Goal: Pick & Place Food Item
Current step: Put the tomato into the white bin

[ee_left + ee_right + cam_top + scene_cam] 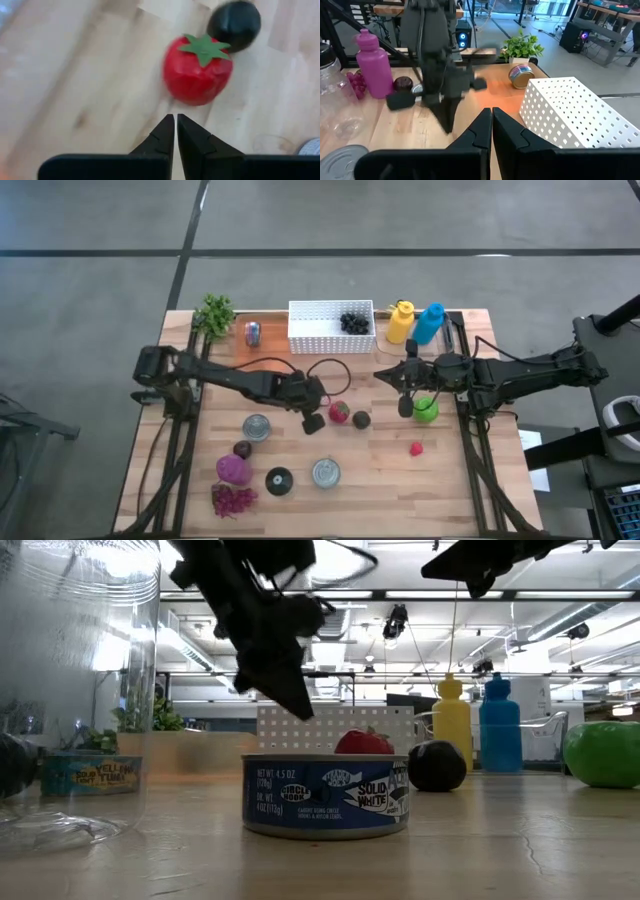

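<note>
A red toy tomato [339, 412] with a green leaf top [205, 47] rests on the wooden table near its middle, next to a dark round fruit [361, 419]. My left gripper [314, 421] hangs shut above the table, just to the left of the tomato [197, 72], slanting down toward it with nothing between its fingers [175, 120]. In the low view its tips [300, 705] are well clear of the tabletop. My right gripper [491, 114] is shut and held high at the table's right, above a green apple [426, 410].
A white perforated basket [330, 327] holding dark grapes stands at the far edge, with a yellow bottle [399, 321] and a blue bottle [428, 323] to its right. Cans [326, 472], a tuna tin [325, 797], purple fruit [233, 470] and a small red berry [415, 448] lie nearer.
</note>
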Tool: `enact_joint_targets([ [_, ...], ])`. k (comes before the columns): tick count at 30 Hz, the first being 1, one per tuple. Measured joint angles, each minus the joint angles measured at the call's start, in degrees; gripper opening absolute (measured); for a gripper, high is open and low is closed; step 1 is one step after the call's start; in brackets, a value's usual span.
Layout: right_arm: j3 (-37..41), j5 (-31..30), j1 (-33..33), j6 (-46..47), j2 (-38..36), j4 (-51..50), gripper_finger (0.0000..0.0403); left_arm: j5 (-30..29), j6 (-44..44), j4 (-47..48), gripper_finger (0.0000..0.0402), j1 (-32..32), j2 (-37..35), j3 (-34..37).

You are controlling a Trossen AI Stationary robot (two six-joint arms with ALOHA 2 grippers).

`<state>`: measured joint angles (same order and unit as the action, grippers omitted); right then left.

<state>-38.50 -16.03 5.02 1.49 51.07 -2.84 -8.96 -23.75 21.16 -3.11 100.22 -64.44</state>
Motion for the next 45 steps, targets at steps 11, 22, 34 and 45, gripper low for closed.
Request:
enact_joint_targets([
  [11,0.3,-0.1,0.4,0.0,0.0,0.0,0.0008,-8.0,1.5,1.3,0.0026,-2.6,-15.1,6.5],
  [22,0.7,0.0,2.0,-0.7,0.0,0.2,0.0008,-10.0,8.7,-2.7,0.0026,-4.4,-28.5,15.1],
  [34,1.1,5.3,2.2,-3.1,3.0,0.8,0.0020,-10.2,10.7,-3.3,0.0026,-4.5,-30.1,16.1],
  [45,-2.3,6.0,2.4,-4.9,13.2,2.6,0.0132,-10.1,10.4,-3.6,0.0026,-4.5,-30.5,15.7],
])
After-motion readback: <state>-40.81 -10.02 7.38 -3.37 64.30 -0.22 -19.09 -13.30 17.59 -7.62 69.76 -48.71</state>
